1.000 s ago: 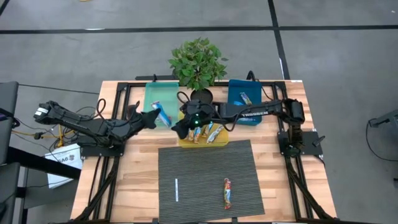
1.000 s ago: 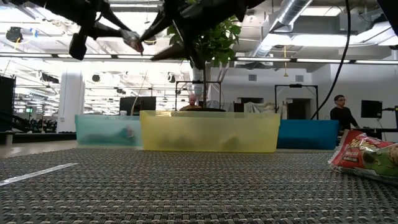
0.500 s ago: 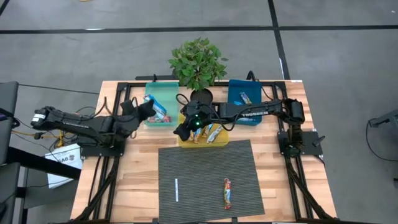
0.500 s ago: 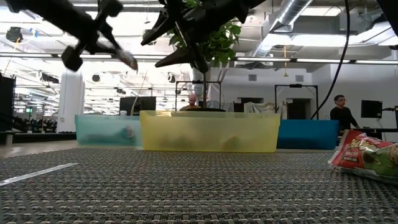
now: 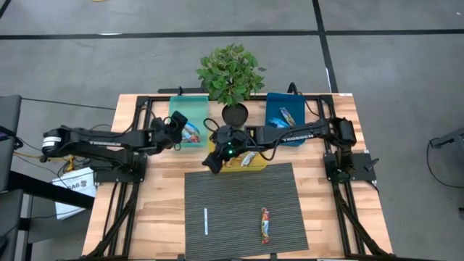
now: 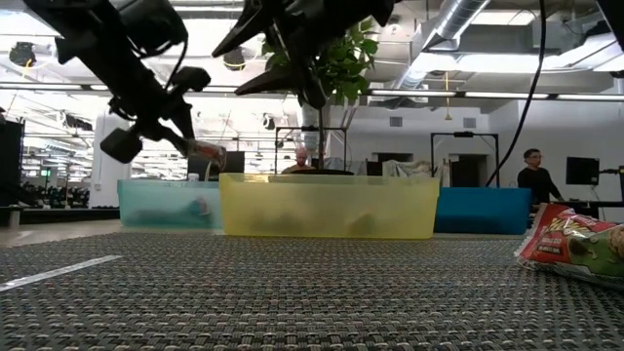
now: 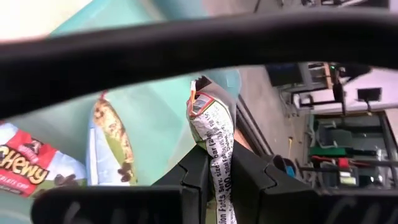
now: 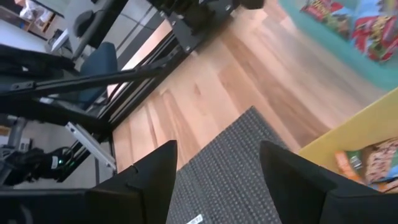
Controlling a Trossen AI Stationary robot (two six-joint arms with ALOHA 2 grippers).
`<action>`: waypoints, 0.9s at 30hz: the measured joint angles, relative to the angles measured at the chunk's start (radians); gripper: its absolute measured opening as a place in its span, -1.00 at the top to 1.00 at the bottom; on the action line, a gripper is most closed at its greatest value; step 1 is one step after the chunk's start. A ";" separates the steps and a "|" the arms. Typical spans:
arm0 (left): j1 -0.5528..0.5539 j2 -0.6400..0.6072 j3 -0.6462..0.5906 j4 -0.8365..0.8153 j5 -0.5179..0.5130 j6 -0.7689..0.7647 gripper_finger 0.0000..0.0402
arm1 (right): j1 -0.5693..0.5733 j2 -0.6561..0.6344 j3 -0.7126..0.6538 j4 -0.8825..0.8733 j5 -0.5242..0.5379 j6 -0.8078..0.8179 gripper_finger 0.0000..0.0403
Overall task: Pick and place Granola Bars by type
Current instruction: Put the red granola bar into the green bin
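From above, we see the left gripper [image 5: 176, 129] over the teal bin [image 5: 177, 109] at the back edge of the table [image 5: 163, 196], left of the plant [image 5: 230, 72]. It is clenched on a bar [image 5: 190, 132], whose long axis runs slantwise across the bin. The right gripper [image 5: 211, 161] hangs at the front left corner of the yellow bin [image 5: 233, 167], its fingers spread and holding nothing. Bars [image 5: 250, 157] lie in the yellow bin, and two more [image 5: 286, 114] lie in the blue bin [image 5: 273, 109] to the right. A red bar [image 5: 264, 225] lies on the grey mat [image 5: 232, 196] near its front edge, with its long axis running front to back. A white stick [image 5: 206, 221] lies to its left, pointing the same way.

In the low view, the left gripper [image 6: 185, 143] holds the bar [image 6: 207, 151] just above the rim of the teal bin [image 6: 156, 205]. The red bar [image 6: 575, 242] lies at the right on the mat [image 6: 292, 292]. A person [image 6: 531, 177] stands far behind.

In the left wrist view, the fingers [image 7: 199, 171] grasp the bar [image 7: 214, 134] by one end; its other end points away from the wrist. Two bars [image 7: 37, 165] lie on the floor of the teal bin [image 7: 155, 118].

In the right wrist view, the fingers [image 8: 152, 168] stand apart over the mat [image 8: 242, 155], and the yellow bin [image 8: 348, 130] holds bars [image 8: 379, 155].
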 joint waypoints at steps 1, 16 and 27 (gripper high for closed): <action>0.007 0.013 0.000 0.005 0.004 -0.009 0.81 | 0.006 0.000 0.000 0.000 0.000 0.000 -0.08; 0.065 0.051 0.000 0.015 0.028 -0.007 0.52 | 0.042 0.000 0.000 -0.005 0.001 -0.001 -0.07; 0.065 0.051 0.000 0.015 0.033 -0.014 0.31 | 0.041 0.000 0.000 -0.027 -0.036 -0.002 -0.07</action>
